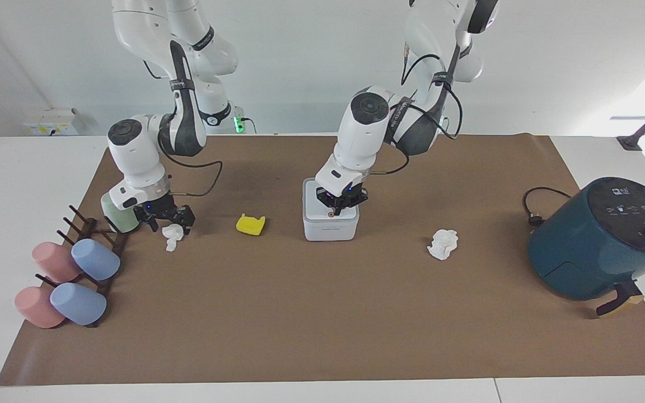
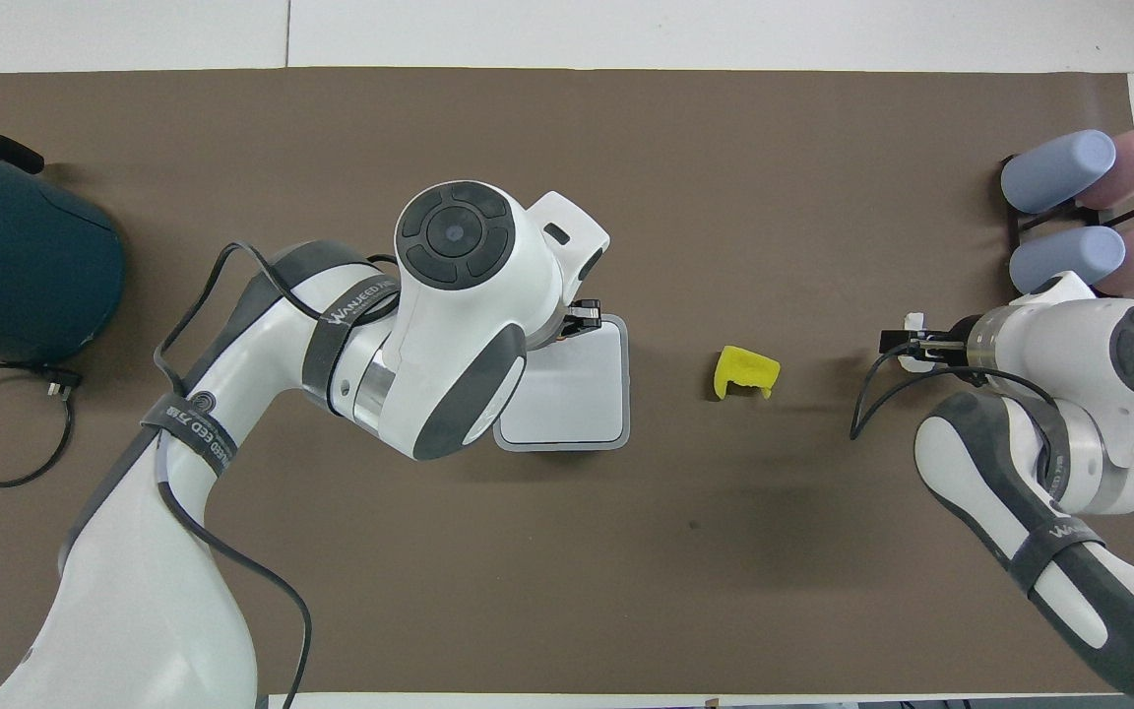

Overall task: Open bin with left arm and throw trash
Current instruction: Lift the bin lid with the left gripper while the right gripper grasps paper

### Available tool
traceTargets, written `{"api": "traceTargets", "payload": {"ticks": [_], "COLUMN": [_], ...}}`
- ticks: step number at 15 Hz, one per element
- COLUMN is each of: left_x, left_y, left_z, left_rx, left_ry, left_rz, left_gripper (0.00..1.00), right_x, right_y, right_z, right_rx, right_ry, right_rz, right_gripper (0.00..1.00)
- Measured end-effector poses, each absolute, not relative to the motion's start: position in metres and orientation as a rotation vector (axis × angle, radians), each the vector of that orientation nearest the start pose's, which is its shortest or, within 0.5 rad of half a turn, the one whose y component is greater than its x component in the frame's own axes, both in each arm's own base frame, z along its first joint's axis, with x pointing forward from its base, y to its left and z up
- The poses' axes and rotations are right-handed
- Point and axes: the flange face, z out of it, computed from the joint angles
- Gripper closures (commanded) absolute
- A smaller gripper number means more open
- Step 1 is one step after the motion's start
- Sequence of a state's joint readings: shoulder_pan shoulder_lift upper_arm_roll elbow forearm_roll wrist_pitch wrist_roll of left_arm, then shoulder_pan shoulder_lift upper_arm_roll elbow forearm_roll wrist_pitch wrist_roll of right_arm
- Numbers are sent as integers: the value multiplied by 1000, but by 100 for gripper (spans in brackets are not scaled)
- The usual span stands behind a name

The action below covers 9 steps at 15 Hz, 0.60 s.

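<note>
left gripper (image 1: 333, 212) shut, apparently on bin (image 1: 331, 228) button | right gripper (image 1: 170, 223) spread around wad (image 1: 172, 235)

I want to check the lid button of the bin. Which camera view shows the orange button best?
The facing view shows it best: the orange button is visible on the closed lid of the bin, with the shut left gripper right at it. In the overhead view the left arm covers that part of the lid, so the button is hidden.

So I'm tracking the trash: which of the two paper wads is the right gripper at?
The smaller paper wad beside the cup rack: the open right gripper straddles it. The bigger paper wad, toward the air fryer, lies alone.
</note>
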<state>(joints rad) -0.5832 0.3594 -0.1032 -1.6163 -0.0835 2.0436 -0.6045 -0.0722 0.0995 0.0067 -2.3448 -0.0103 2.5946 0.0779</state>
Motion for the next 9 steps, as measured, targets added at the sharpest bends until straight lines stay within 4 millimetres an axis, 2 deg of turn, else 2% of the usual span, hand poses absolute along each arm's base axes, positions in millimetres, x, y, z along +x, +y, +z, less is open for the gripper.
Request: {"api": "traceTargets", "payload": {"ticks": [1,2,4,6,9], "left_x": [516,513,510,510,510], "left_y": [-424,-427,-430,-430,-430], "left_z": [422,420,420,420,420], "left_rx": [-3269,-3267,-3269,-3269,-3269], "left_ry": [73,83,91,91,92], "left_rz": [24,29,24,24,24], "left_gripper": [100,100,100,100,100], "right_x": [525,524,523,523,522], "right_y": [-33,-33,-32,-32,-31], "right_z": [304,303,297,291,288], "right_rx": [-3129,-3128,-3128,-3128,-3130], "right_ry": [209,208,205,204,191], "right_rz": [-249,-254,-258,-254,-245], "right_gripper": [11,22,55,100,100]}}
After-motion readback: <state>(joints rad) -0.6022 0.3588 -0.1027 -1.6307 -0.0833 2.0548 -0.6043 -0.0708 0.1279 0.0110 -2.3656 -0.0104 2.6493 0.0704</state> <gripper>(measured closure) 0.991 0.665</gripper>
